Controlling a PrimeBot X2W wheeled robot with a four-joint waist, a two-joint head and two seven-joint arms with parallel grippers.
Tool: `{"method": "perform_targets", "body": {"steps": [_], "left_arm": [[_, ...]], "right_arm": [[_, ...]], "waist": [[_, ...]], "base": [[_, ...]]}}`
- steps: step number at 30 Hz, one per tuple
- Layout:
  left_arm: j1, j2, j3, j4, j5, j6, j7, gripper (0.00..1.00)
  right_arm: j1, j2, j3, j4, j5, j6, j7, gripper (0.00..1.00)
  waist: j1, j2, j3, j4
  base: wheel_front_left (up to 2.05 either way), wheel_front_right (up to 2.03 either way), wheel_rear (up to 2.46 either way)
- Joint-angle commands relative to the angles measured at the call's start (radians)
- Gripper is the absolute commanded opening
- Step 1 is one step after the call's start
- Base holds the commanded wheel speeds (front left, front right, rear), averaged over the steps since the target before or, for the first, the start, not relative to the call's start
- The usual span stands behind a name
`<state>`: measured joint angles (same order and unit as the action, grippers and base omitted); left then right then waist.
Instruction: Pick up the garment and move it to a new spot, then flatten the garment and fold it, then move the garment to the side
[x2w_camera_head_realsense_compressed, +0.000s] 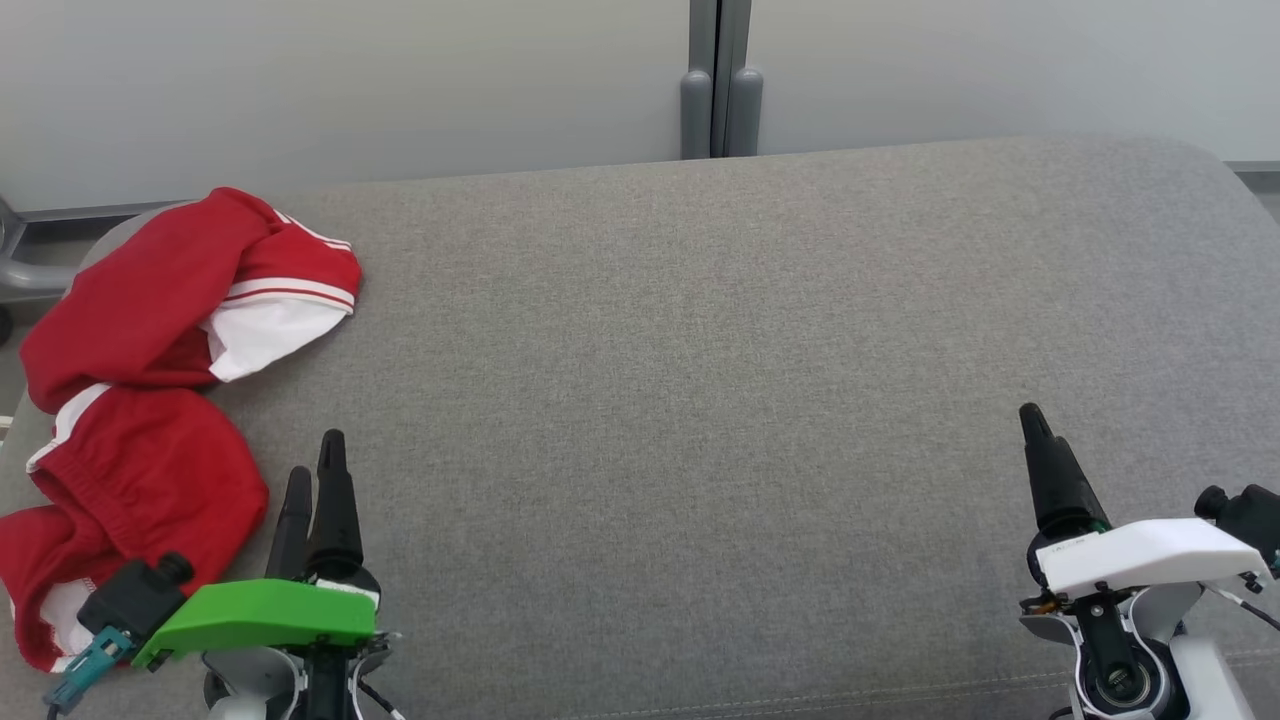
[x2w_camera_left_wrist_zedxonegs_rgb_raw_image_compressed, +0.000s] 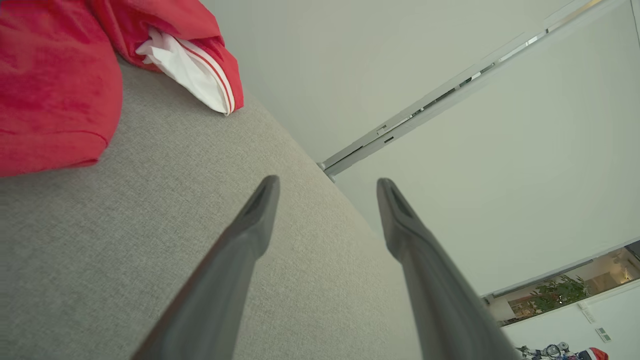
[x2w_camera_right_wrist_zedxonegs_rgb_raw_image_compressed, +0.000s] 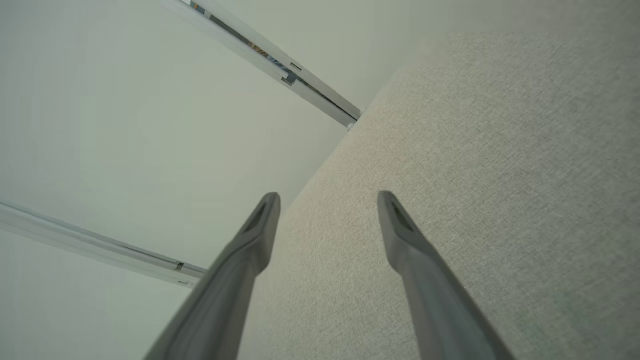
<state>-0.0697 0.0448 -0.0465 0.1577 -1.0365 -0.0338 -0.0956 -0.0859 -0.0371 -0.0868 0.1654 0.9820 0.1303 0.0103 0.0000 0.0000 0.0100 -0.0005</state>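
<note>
A crumpled red garment with white panels and striped trim lies in a heap at the left end of the grey padded surface. It also fills the upper left of the left wrist view, red garment. My left gripper hovers just right of the heap's near part, open, nothing between its fingers; left gripper shows spread jaws over bare grey cloth. My right gripper stands far off at the lower right, and in the right wrist view the right gripper is open and empty.
A pale wall with a grey vertical post runs behind the surface. A grey metal tube sits past the left edge. The garment's near end hangs close to the surface's left rim.
</note>
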Motion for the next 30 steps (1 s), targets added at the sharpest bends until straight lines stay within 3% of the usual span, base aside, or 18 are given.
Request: {"method": "perform_targets", "body": {"steps": [1,13,30], "left_arm": [[-0.001,0.01,-0.004,-0.023,0.054,0.008,-0.009,1.0],[0.033,0.037,-0.023,-0.017,0.284,0.044,-0.041,1.0],[0.074,0.067,-0.037,-0.028,0.484,0.082,-0.075,1.0]], "right_arm": [[-0.002,-0.008,0.007,-0.026,-0.045,0.0,-0.013,1.0],[0.019,-0.01,0.058,-0.036,-0.262,0.0,-0.064,1.0],[0.037,-0.011,0.101,-0.048,-0.484,0.0,-0.122,1.0]], "waist": [[0.0,0.0,0.0,0.0],[0.0,0.0,-0.005,-0.001],[0.0,0.0,-0.013,-0.001]], "base": [[0.0,0.0,0.0],[0.0,0.0,0.0],[0.0,0.0,0.0]]}}
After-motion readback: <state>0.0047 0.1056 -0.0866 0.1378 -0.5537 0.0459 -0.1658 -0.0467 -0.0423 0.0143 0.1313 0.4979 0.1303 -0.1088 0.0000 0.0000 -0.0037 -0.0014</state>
